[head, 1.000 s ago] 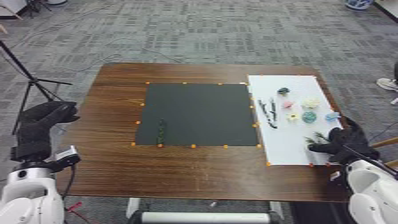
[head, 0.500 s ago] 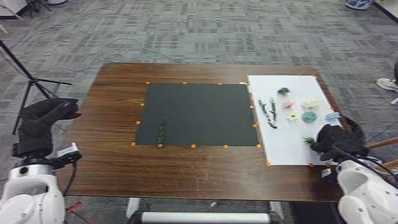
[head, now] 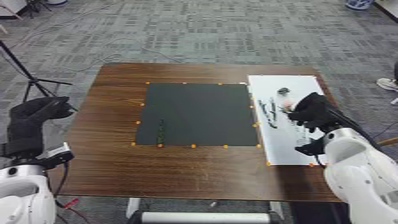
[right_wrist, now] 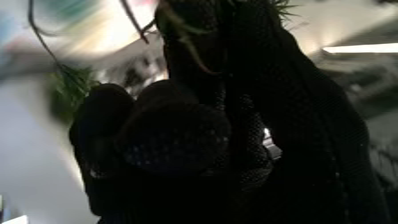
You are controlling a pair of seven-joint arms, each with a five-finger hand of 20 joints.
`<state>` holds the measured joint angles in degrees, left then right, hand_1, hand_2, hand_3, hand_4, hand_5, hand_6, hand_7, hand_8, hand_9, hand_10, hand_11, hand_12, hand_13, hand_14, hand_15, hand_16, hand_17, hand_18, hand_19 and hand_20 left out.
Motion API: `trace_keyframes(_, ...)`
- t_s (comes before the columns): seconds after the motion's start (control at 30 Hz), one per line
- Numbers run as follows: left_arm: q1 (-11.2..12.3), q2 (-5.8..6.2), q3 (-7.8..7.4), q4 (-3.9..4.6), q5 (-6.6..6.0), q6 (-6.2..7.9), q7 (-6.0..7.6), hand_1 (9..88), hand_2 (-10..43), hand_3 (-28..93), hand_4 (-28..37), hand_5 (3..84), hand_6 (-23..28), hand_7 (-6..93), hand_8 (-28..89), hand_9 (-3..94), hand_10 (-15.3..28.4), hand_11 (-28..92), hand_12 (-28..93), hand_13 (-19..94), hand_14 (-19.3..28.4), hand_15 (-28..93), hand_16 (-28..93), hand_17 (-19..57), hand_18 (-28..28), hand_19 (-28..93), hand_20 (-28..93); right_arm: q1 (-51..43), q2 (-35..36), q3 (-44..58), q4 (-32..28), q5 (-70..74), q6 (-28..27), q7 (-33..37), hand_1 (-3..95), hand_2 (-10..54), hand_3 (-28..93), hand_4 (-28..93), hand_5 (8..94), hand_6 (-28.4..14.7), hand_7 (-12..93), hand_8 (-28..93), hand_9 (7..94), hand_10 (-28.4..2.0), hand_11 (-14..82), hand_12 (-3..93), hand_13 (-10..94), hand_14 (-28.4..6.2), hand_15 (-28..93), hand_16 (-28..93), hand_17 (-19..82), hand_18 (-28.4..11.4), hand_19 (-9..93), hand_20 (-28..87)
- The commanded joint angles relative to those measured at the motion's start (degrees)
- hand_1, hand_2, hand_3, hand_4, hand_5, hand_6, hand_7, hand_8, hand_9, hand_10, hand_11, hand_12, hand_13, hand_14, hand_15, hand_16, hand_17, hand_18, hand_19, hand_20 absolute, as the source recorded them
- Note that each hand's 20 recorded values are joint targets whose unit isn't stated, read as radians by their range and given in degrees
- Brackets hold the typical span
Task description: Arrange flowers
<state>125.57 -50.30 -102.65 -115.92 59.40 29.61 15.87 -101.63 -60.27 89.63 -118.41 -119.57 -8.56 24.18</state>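
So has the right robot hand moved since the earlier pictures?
Yes. In the head view, against the white sheet, the right robot hand has gone forward and left, from the near right corner to farther up over the sheet.

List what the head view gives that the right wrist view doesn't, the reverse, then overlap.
Head view: black mat with a dark green stem on it, dark twigs on the white sheet, left robot hand beyond the table's left edge, brown table, tripod.

Right wrist view: leafy green sprig beside the right robot hand, thin curved stem crossing it.

Both: right robot hand; white sheet, probably the pale surface at the wrist.
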Motion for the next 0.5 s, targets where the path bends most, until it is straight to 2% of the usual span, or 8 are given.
trace_keyframes(0.03,0.8,0.22,-0.05,0.06,0.18,-0.87,-0.81,38.5,-4.2,64,-13.9,60.4,2.5,27.6,-8,61.0,12.9,30,18,51,17.9,49,1,9.0,13.8,38,37,15.9,-8.4,-14.3,2.0,10.8,-5.9,0.6,58.6,-9.3,59,-17,81.1,-2.9,23,20,93.7,-12.0,26.5,19.5,94,-2.3,60,28,71,-11.5,93,53)
trace_keyframes(0.2,0.2,-0.08,0.53,0.01,1.43,-2.26,-1.48,38.5,-4.0,64,-14.3,60.2,2.4,28.0,-8,60.9,12.9,30,18,51,17.9,49,1,8.6,13.9,38,37,19.8,-12.8,-21.1,6.3,11.3,-6.0,2.1,58.9,-9.3,58,-17,81.2,-3.6,23,17,93.7,-12.0,20.6,16.0,94,-2.4,60,28,71,-11.3,93,53)
trace_keyframes(0.27,0.4,-0.30,0.38,-0.24,1.73,-2.19,-1.55,38.4,-3.9,64,-14.4,60.3,2.4,27.8,-8,60.9,12.9,30,18,51,18.0,49,1,8.4,13.9,37,37,20.4,-14.1,-22.9,8.0,11.9,-5.9,2.7,59.3,-8.8,57,-17,80.8,-3.5,23,16,93.5,-12.1,18.0,15.0,94,-2.5,60,28,71,-11.4,93,53)
trace_keyframes(0.33,0.6,-0.32,0.30,-0.38,1.43,-2.14,-1.81,38.3,-3.8,65,-14.5,60.2,2.3,27.9,-8,61.0,12.9,30,18,51,17.9,49,1,8.2,14.0,37,36,21.0,-15.6,-24.3,9.9,12.2,-6.3,3.7,59.9,-7.8,56,-16,80.5,-3.5,23,15,93.5,-12.2,16.4,14.2,94,-2.5,60,28,71,-11.3,93,53)
trace_keyframes(0.4,0.4,-0.70,0.00,-0.48,1.14,-3.90,-2.41,38.2,-3.6,65,-14.7,60.2,2.3,28.1,-9,60.9,13.0,30,18,50,17.9,49,1,8.2,14.0,37,36,21.6,-16.3,-25.7,11.5,11.8,-6.6,4.5,60.5,-6.1,53,-15,79.4,-3.5,23,14,92.9,-12.0,14.8,13.6,94,-2.4,60,28,71,-11.2,93,52)
trace_keyframes(0.5,0.6,-0.81,0.00,-0.73,2.02,-5.12,-2.71,37.7,-3.2,65,-14.9,60.3,2.2,28.2,-9,61.0,12.9,30,18,51,17.8,49,1,8.1,14.1,37,36,21.9,-17.5,-27.2,13.4,9.1,-5.8,4.3,60.8,-5.2,51,-14,78.9,-3.7,23,14,92.2,-12.0,14.1,13.0,94,-2.3,60,28,71,-11.0,93,52)
